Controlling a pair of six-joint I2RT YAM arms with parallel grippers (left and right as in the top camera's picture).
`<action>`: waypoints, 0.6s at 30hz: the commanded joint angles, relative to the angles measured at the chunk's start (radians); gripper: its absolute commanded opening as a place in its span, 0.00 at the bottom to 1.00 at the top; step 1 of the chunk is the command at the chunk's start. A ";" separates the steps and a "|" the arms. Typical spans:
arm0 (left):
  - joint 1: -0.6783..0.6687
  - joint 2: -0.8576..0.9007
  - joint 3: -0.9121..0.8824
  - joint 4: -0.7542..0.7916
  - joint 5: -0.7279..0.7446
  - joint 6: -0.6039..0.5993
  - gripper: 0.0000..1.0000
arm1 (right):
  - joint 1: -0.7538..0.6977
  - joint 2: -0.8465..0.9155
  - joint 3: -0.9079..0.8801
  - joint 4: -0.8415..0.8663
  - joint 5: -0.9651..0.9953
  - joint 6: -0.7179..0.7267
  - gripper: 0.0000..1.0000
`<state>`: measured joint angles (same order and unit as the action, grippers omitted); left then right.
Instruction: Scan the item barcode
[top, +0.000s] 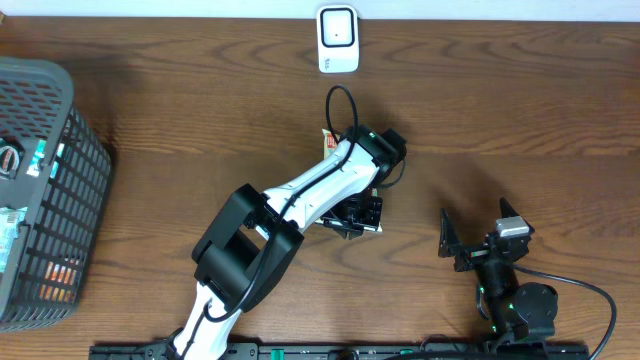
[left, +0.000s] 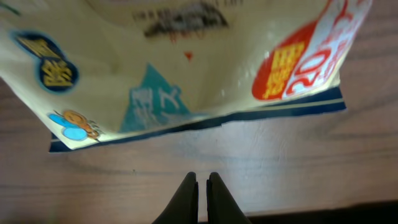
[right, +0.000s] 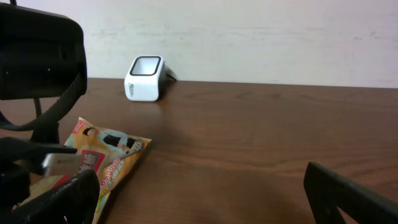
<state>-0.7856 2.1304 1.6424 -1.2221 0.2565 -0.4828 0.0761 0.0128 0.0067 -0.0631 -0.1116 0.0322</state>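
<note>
My left gripper hangs with its fingers pressed together, pinching nothing. Just beyond its tips a snack packet lies flat on the wooden table, near the middle. The packet is cream yellow with a red oval carrying yellow lettering, a teal triangle, a round blue badge and a dark blue edge stripe. A white barcode scanner stands at the far edge. My right gripper, near right, is spread wide.
</note>
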 joint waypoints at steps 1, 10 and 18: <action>0.003 0.008 -0.031 0.025 -0.041 -0.036 0.07 | 0.004 -0.004 0.000 -0.004 0.001 -0.014 0.99; 0.005 0.008 -0.173 0.222 -0.041 -0.092 0.07 | 0.004 -0.004 0.000 -0.004 0.001 -0.014 0.99; 0.023 0.007 -0.180 0.397 -0.183 -0.091 0.07 | 0.004 -0.004 0.000 -0.004 0.001 -0.014 0.99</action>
<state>-0.7818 2.1162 1.4769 -0.8600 0.1894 -0.5617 0.0761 0.0128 0.0067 -0.0631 -0.1116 0.0322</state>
